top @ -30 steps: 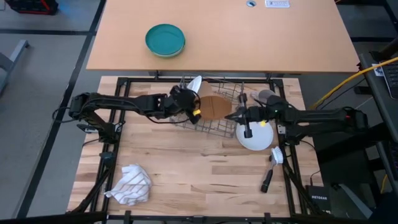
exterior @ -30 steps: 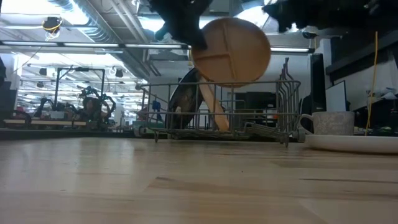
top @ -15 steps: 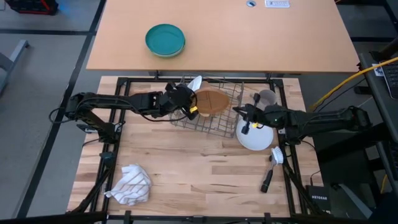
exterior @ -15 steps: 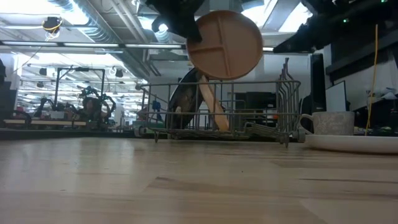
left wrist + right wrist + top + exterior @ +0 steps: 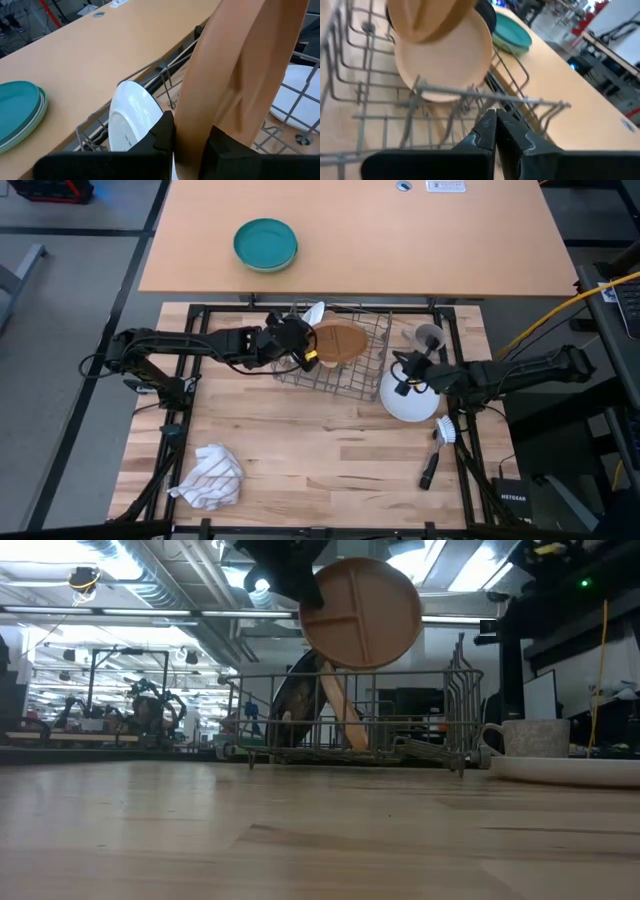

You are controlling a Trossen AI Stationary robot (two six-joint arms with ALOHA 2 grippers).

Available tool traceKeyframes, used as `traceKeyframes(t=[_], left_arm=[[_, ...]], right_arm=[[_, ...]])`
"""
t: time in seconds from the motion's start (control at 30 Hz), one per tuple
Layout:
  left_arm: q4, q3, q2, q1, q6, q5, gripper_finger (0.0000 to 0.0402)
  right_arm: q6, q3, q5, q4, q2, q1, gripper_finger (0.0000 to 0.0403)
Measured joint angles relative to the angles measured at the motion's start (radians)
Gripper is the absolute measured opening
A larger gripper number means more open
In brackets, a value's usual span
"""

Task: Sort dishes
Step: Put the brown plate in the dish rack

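Observation:
My left gripper [image 5: 305,352] is shut on a tan round dish [image 5: 338,343] and holds it above the wire rack [image 5: 345,375]. In the low view the dish [image 5: 362,612] hangs over the rack [image 5: 350,720]. A white plate [image 5: 132,120], a peach plate [image 5: 445,60] and a dark plate [image 5: 295,705] stand on edge in the rack. My right gripper [image 5: 400,368] is shut and empty, over the far left part of a white plate [image 5: 410,402] lying flat on the table. A grey mug [image 5: 428,337] stands just beyond that plate. My left gripper pinches the dish's rim [image 5: 192,135] between its two fingers, one finger on each face, at the edge toward the table's left. The fingers come about level from the table's left. The dish is lifted clear of the rack and stands tilted on edge.
A teal-green bowl [image 5: 266,244] sits on the far tan table. A white striped cloth [image 5: 210,477] lies crumpled at the near left. A dish brush [image 5: 440,442] lies near the table's right edge. Bare wood lies at the near middle.
My right gripper has drawn back from the dish toward the table's right edge, over the white plate. My left gripper has raised the dish a little and tipped it, and the dish now shows more edge-on from above.

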Motion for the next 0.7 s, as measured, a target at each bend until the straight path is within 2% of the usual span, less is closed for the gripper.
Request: traceKeyframes(t=[0.13,0.3,0.53,0.7], left_arm=[[0.001,0.000,0.000,0.001,-0.001,-0.001,0.0038],[0.005,0.000,0.000,0.001,-0.002,-0.001,0.0031],[0.023,0.000,0.000,0.001,-0.003,-0.019,0.0037],[0.037,0.000,0.000,0.001,-0.003,-0.034,0.0032]], right_arm=[[0.061,0.000,0.011,-0.052,0.025,-0.003,0.0014],[0.079,0.000,0.010,-0.027,0.112,-0.003,0.0014],[0.098,0.001,-0.033,0.071,0.256,-0.003,0.0014],[0.098,0.002,-0.115,0.158,0.299,-0.003,0.0014]])
